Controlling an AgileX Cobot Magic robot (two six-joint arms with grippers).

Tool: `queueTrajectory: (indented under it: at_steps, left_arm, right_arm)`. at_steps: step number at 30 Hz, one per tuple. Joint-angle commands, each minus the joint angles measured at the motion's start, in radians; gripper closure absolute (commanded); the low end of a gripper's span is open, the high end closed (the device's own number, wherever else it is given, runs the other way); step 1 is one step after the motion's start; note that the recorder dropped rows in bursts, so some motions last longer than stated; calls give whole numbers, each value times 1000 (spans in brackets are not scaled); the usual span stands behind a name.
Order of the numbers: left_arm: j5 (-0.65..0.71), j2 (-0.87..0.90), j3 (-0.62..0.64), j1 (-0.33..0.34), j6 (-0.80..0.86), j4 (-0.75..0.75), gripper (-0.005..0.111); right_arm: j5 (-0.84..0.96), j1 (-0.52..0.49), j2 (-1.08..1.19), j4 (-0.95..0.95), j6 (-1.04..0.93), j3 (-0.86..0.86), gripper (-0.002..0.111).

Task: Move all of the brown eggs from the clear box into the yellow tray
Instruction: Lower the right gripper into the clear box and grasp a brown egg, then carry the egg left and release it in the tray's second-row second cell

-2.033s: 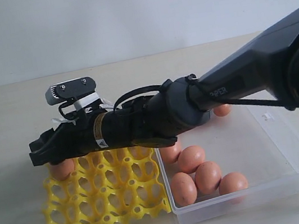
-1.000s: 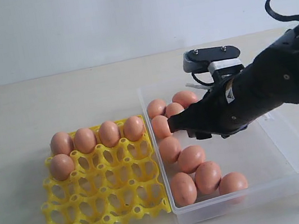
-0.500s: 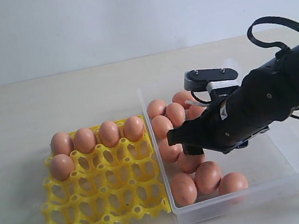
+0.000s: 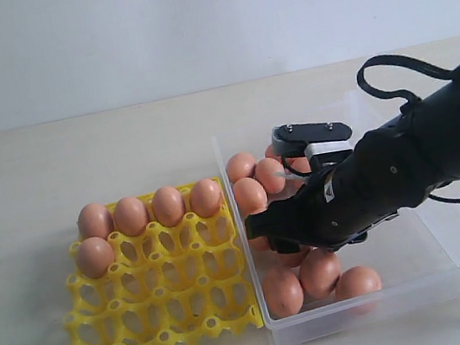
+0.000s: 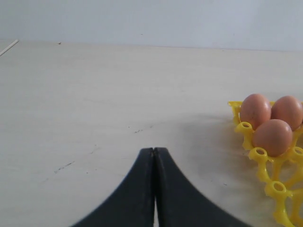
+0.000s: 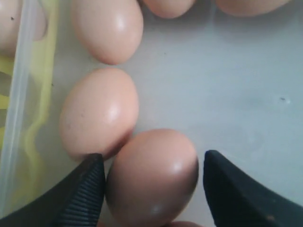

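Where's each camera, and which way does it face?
Exterior: off the arms, facing yellow tray and clear box; right arm, right claw show.
Left wrist: low over the table, facing tray eggs; shut left claw shows.
Right wrist: above the box, looking down; open claw flanks one egg.
Shared: exterior and left wrist both show tray eggs.

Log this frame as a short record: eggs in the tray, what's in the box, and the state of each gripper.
yellow tray: five brown eggs. Four are in the far row and one is in the next row, at the left end in the exterior view.
clear box: holds loose eggs. The arm hides some, so there is no full count.
right gripper: open and low in the box, jaws either side of one target egg, not closed.
left gripper: shut and empty, over the table near the tray's corner.
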Motion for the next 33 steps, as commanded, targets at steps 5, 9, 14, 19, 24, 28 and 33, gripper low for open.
queueTrajectory:
  at_steps: [5,9,14,19,24,28,33]
  left_arm:
    - [-10,-6,-4,-6,-4,-6,107]
    - [-10,-6,-4,-6,-4,-6,107]
    - [-10,-6,-4,-6,-4,-6,107]
    - [-10,-6,-4,-6,-4,-6,107]
    - [-10,-6,-4,-6,-4,-6,107]
    - [-10,-6,-4,-6,-4,-6,107]
    - [-10,-6,-4,-6,-4,-6,107]
  right_arm:
    - [-56,2,16,-12,-9,5,108]
    - [-56,2,-6,-66,-25,5,108]
    - [-239,25,-145,-279,-25,5,108]
    - [-626,127,-73,-503,-25,-3,108]
    - [-686,153,53,-585,-14,-87,108]
    - [-690,153,139,-669,83,-166,108]
    - [-688,153,206,-705,128,-236,108]
